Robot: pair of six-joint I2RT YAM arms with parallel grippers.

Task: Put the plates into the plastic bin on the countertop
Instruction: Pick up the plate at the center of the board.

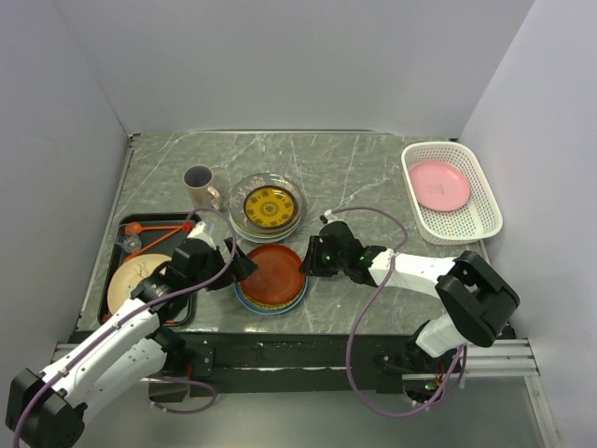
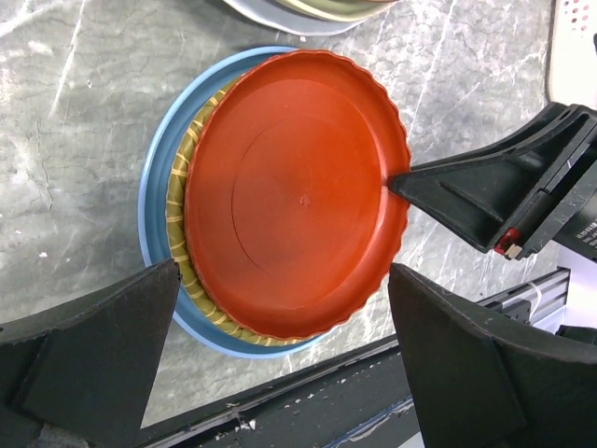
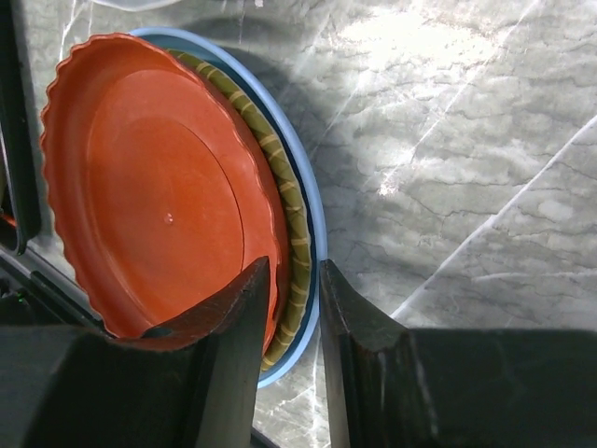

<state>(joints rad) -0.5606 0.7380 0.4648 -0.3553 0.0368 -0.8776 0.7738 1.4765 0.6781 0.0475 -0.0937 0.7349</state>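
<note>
At the far left a beige plate (image 1: 131, 280) lies flat in a black tray (image 1: 126, 229). Next to it the left gripper (image 1: 241, 264) hangs at the left edge of the front stack, its jaws spread wide and holding nothing.

The stack sits on the countertop (image 1: 354, 177) near the front. On top is a red plate (image 1: 275, 273), glossy with a scalloped rim, face up. It sits off-centre on a yellow-striped plate (image 2: 182, 187) and a blue plate (image 2: 154, 187). Being round, it has no long axis.

Just behind, a yellow-patterned plate (image 1: 269, 204) tops a second stack.

The right gripper (image 1: 311, 259) reaches in from the right, its jaws a narrow gap apart astride the red plate's rim. I cannot tell whether they pinch it.

Far right stands the white lattice plastic bin (image 1: 462, 224), long side running front to back, with a pink plate (image 1: 438, 184) flat inside.
</note>
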